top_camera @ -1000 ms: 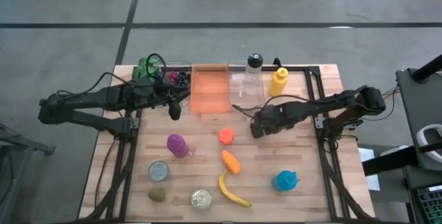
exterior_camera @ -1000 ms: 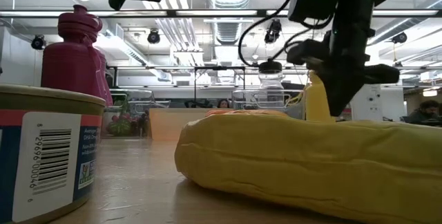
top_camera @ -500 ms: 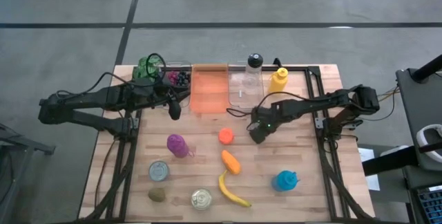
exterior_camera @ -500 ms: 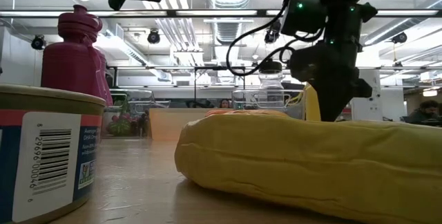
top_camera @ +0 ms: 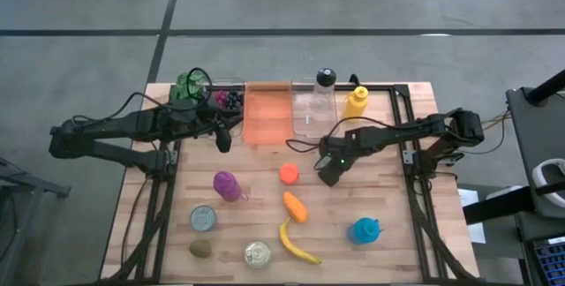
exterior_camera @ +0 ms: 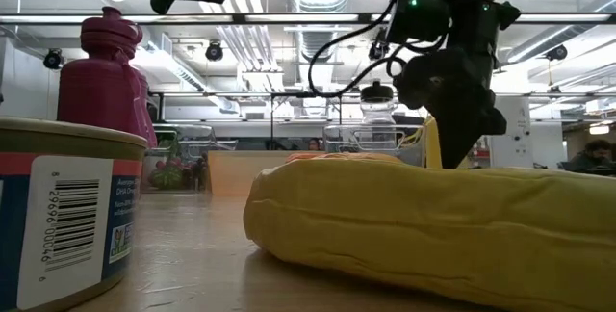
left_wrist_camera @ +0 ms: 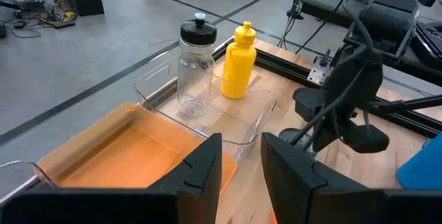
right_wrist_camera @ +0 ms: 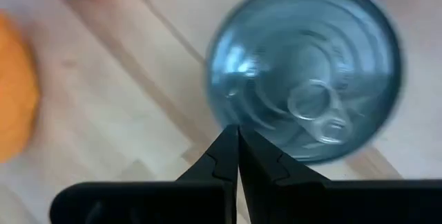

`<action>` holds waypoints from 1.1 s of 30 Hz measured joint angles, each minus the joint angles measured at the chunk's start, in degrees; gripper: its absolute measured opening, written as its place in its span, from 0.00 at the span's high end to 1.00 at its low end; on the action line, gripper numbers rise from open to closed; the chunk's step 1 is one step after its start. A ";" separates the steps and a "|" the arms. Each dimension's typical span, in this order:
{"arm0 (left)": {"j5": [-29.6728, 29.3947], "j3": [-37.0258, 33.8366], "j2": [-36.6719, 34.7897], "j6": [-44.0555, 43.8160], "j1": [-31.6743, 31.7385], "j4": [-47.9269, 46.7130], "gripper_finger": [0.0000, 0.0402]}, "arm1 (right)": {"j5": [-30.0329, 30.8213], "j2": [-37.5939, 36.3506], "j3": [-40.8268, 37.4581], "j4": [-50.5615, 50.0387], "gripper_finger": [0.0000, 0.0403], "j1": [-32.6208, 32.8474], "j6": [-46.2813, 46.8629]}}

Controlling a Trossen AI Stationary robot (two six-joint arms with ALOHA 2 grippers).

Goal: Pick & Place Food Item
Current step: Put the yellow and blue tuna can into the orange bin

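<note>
1. Wooden table (top_camera: 388, 193) with the toy groceries spread across it: no food item has been lifted, and by the look of things the task is at its opening stage.
2. Of the containers at the far edge, the orange tray (top_camera: 267, 114) shows nothing inside it from above and the clear bin (top_camera: 315, 115) to its right holds a bottle; neither has received a delivery.
3. Right gripper (top_camera: 325, 175) hovers mid-table just to the right of the round orange fruit (top_camera: 289, 174), fingers (right_wrist_camera: 237, 156) pressed together and pinching nothing. Its own camera looks past the fingertips at the ribbed lid of a tin can (right_wrist_camera: 304, 72).
4. Left gripper (top_camera: 223, 139) waits at the near left corner of the orange tray, fingers (left_wrist_camera: 200, 175) a little apart with nothing between them.
5. Candidate foods all lie on the table: the orange fruit at centre, a carrot (top_camera: 295, 206) nearer the front, and a banana (top_camera: 296, 244) nearer again. Which one is the target cannot be told; the tin can is closest to the working arm.
6. Left to do, as a judgement: spread the right fingers, drop onto an item, close, lift, and carry it to a container at the far edge. That is practically the whole job.
</note>
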 joint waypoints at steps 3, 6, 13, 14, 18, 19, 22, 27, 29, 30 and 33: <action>0.00 0.00 -0.02 -0.04 0.00 0.00 0.74 | -1.14 0.97 0.00 0.69 0.98 0.15 -0.64; -0.02 0.00 0.00 -0.18 -0.01 0.00 0.74 | -2.03 1.86 0.11 1.53 0.98 0.53 -1.11; -0.02 0.00 -0.02 -0.17 -0.02 0.00 0.74 | -2.43 2.79 0.23 3.19 0.98 1.50 -1.41; -0.02 0.00 -0.02 -0.17 -0.02 0.00 0.74 | -2.41 3.01 0.32 3.16 0.98 1.68 -1.38; -0.02 0.00 0.00 -0.32 -0.04 0.00 0.74 | -2.58 4.21 0.55 3.53 0.98 2.07 -1.37; -0.02 0.00 -0.02 -0.43 -0.04 0.00 0.74 | -2.58 4.29 0.61 3.60 0.98 2.08 -1.36; -0.03 0.00 0.00 -0.43 -0.04 0.00 0.74 | -1.21 4.84 0.74 4.35 0.98 2.25 -1.29; -0.02 0.00 -0.02 -0.45 -0.04 0.00 0.74 | 1.98 5.02 0.74 5.32 0.98 2.54 -0.79; -0.03 0.00 0.00 -0.46 -0.04 0.00 0.74 | 4.19 5.04 0.72 5.14 0.98 2.67 -0.62; -0.02 0.00 -0.01 -0.46 -0.04 0.00 0.74 | 5.28 5.05 0.72 5.14 0.98 2.81 -0.64; -0.02 0.00 0.00 -0.46 -0.04 0.00 0.74 | 7.76 5.13 0.65 5.02 0.98 3.08 -0.79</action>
